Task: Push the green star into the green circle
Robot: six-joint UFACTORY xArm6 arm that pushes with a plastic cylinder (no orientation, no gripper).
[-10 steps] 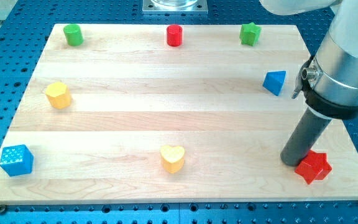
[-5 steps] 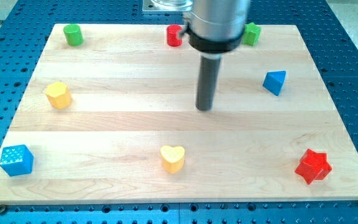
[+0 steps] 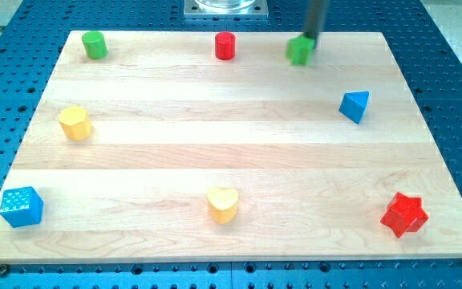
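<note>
The green star lies near the view's top edge of the wooden board, right of the middle, a little blurred. My tip touches the star's upper right side; the rod rises out of the view's top. The green circle stands far off at the top left corner of the board. The red cylinder stands between the star and the green circle along the top edge.
A blue triangle block sits at the right. A red star is at the bottom right, a yellow heart at the bottom middle, a blue cube at the bottom left, a yellow hexagon at the left.
My tip has moved from beside the red star, across the board's middle, up to the top edge. The green star has shifted left and slightly down.
</note>
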